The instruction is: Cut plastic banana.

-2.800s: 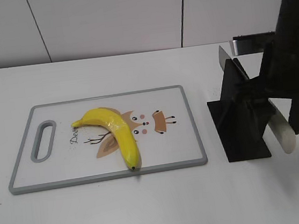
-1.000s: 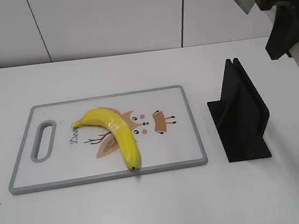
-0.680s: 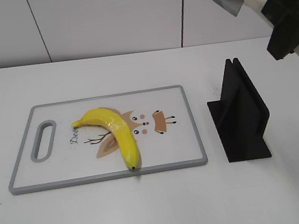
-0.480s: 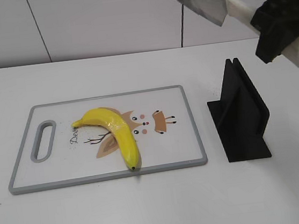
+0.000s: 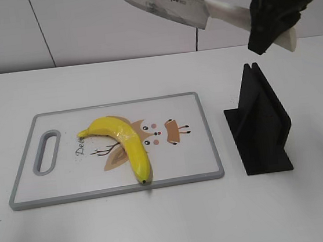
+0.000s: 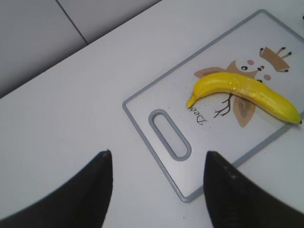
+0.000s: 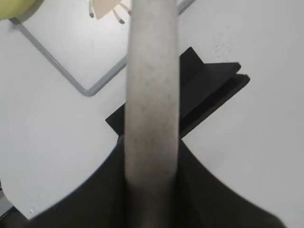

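Observation:
The plastic banana is yellow and curved and lies on the white cutting board, its dark tip at the front edge. It also shows in the left wrist view. My right gripper is shut on the pale handle of a cleaver and holds it high in the air, blade pointing left, above the board's far right. The handle fills the right wrist view. My left gripper is open and empty, hovering above the table near the board's handle end.
A black knife stand stands empty to the right of the board, also seen in the right wrist view. The board has a grey rim and a handle slot at its left end. A white wall runs behind the table.
My right gripper has lifted the cleaver out of the black stand, raised it high and swung it leftward toward the board. The banana and board have not moved.

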{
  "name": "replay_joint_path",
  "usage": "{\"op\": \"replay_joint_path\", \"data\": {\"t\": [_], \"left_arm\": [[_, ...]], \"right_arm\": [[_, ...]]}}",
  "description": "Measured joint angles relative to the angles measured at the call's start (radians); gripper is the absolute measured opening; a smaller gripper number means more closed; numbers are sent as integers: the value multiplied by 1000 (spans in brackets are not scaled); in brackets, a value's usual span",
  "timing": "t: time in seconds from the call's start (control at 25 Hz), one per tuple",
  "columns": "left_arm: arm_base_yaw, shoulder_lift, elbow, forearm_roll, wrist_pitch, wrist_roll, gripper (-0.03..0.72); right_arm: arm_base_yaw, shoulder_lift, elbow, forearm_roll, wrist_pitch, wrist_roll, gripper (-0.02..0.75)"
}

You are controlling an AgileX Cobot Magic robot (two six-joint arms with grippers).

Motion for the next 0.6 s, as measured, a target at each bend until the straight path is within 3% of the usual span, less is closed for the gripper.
{"op": "replay_joint_path", "data": {"t": [0.16, 0.32, 0.6], "left_arm": [[-28, 185, -199, -6, 103, 110, 571], [-98, 354, -369, -6, 173, 244, 571], [-217, 535, -479, -9, 197, 407, 569]], "right_arm": [[0, 60, -55, 10, 0, -135, 167], [0, 114, -102, 24, -1, -285, 167], [0, 181, -136, 112, -2, -593, 167]]}}
